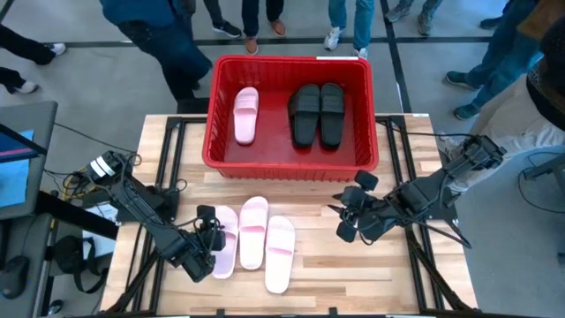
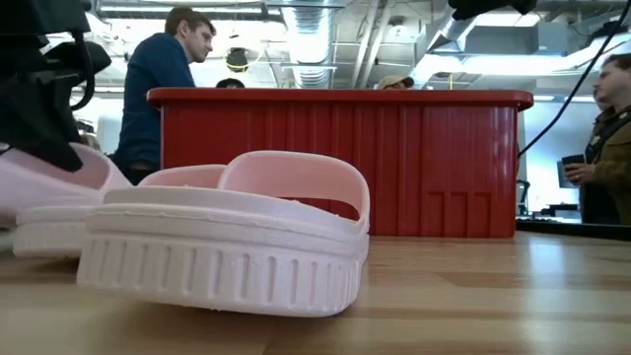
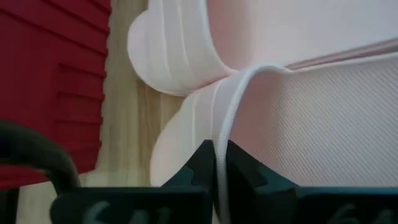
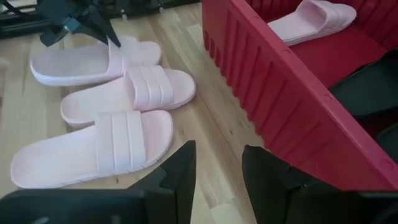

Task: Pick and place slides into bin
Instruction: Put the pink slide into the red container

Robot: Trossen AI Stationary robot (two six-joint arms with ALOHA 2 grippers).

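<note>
High view: three pink slides outside, one pink and two black inside bin.

Two dark, near-black robot arms built from chunky jointed segments. The left arm has a white-marked block near its base and loose black cables trailing beside it. The right arm is equally dark, its links slim and angular. Each ends in a gripper with two flat, matte black fingers with bevelled, wedge-shaped tips
</note>
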